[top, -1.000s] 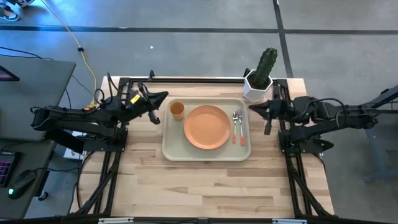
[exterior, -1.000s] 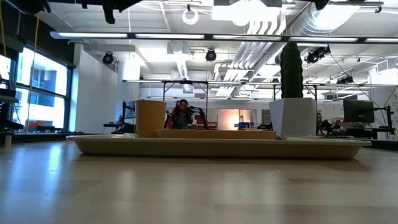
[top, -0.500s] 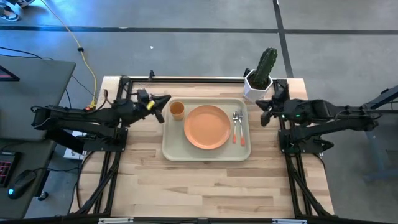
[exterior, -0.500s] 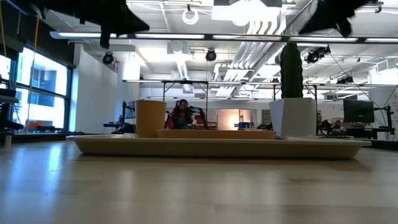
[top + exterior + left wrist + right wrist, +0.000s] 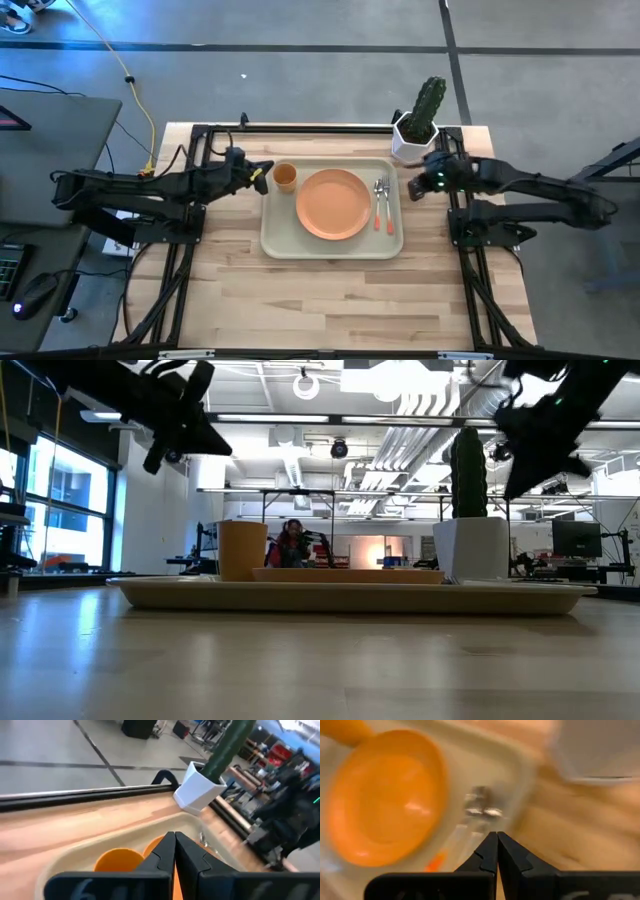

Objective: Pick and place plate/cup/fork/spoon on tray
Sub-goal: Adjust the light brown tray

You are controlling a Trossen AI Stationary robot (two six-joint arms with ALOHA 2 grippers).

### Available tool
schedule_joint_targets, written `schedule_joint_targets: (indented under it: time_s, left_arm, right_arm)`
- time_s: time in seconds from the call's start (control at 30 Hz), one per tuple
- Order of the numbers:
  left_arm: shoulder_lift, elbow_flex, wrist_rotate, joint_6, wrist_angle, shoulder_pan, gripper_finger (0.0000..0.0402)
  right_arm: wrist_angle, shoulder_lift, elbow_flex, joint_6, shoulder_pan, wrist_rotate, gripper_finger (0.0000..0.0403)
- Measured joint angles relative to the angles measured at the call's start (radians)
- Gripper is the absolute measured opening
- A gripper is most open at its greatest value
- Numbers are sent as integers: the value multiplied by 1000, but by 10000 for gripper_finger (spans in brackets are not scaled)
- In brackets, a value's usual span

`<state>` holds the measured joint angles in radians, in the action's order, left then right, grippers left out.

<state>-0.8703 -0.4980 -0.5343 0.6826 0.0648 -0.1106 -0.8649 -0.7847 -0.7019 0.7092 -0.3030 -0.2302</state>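
Note:
The beige tray (image 5: 273, 236) lies in the middle of the table. On it lie the orange plate (image 5: 333, 204), the orange cup (image 5: 285, 177) at its far left corner, and the fork (image 5: 379, 203) and the spoon (image 5: 388, 207) side by side at its right. My left gripper (image 5: 263, 171) is shut and empty, above the table just left of the cup (image 5: 118, 859). My right gripper (image 5: 412, 187) is shut and empty, above the table just right of the tray's right rim.
A white pot with a green cactus (image 5: 417, 124) stands at the table's far right corner, close behind my right gripper. A black frame rail (image 5: 300, 128) runs along the far edge. The near half of the wooden table (image 5: 340, 300) is bare.
Both arms have drawn back and come down: my left gripper has gone a little toward the cup and the table's right, my right gripper a little away from the tray. Nothing on the tray has moved.

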Motion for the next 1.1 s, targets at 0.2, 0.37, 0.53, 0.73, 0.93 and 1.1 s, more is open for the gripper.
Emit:
schedule_joint_targets:
  time_s: [0.2, 0.37, 0.53, 0.73, 0.93, 1.1]
  left_arm:
    - [13, -33, 24, -6, 31, 2, 0]
    - [18, -108, 35, -38, -15, 19, 0]
    - [19, -188, 34, -120, -18, 30, 0]
    - [19, -234, 28, -140, -65, 55, 0]
    - [19, -237, 26, -111, -26, 59, 0]
    - [19, -237, 26, -111, -33, 67, 0]
  right_arm:
    - [510, -214, 92, -31, -94, 180, 0]
    - [586, -501, -59, -142, -114, 185, 0]
    - [585, -764, -277, -270, -132, 136, 0]
    - [522, -1019, -526, -376, -159, 126, 0]
    - [389, -1196, -714, -402, -162, 117, 0]
    - [311, -1278, -816, -420, -174, 99, 0]
